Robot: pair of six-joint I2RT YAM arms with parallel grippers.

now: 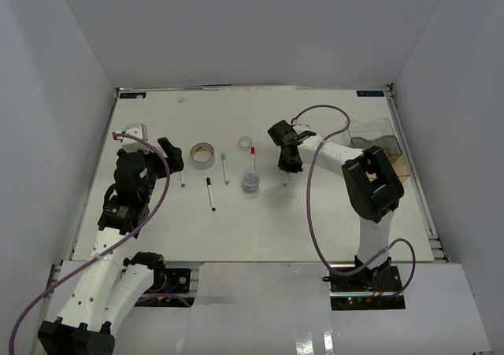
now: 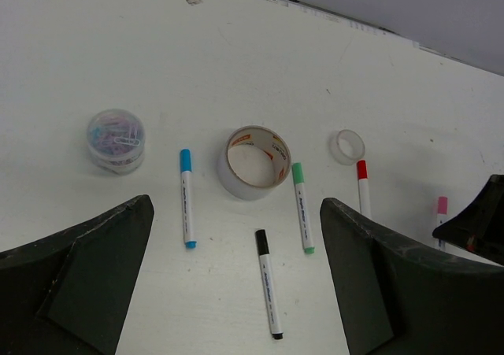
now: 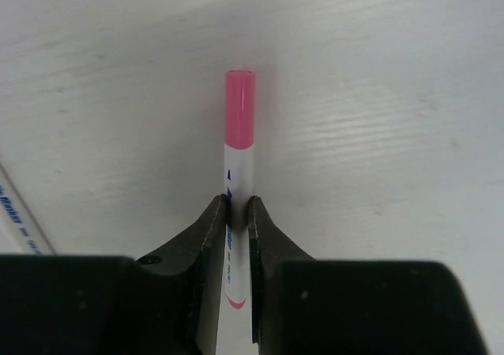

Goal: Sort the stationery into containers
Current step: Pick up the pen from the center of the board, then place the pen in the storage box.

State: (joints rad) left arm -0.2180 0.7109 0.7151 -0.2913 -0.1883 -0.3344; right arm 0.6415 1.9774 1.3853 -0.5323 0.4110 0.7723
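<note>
My right gripper [image 1: 289, 163] is shut on the pink-capped marker [image 3: 239, 134], its fingers [image 3: 211, 237] pinching the white barrel while the cap sticks out ahead, at or just above the table. My left gripper [image 2: 236, 292] is open and empty, hovering near the blue-capped marker [image 2: 268, 292]. On the table lie the blue marker [image 2: 187, 197], green marker [image 2: 302, 205], red marker [image 2: 363, 186], beige tape roll [image 2: 252, 162], clear ring [image 2: 347, 146] and a clear tub of clips [image 2: 116, 138]. A second tub [image 1: 250, 182] stands near the red marker. The organiser [image 1: 378, 144] stands at the right.
White walls enclose the table on three sides. The right arm's purple cable [image 1: 315, 213] loops over the table's right half. The right arm's elbow [image 1: 372, 183] stands close in front of the organiser. The red marker's barrel [image 3: 20, 221] shows at the right wrist view's left edge.
</note>
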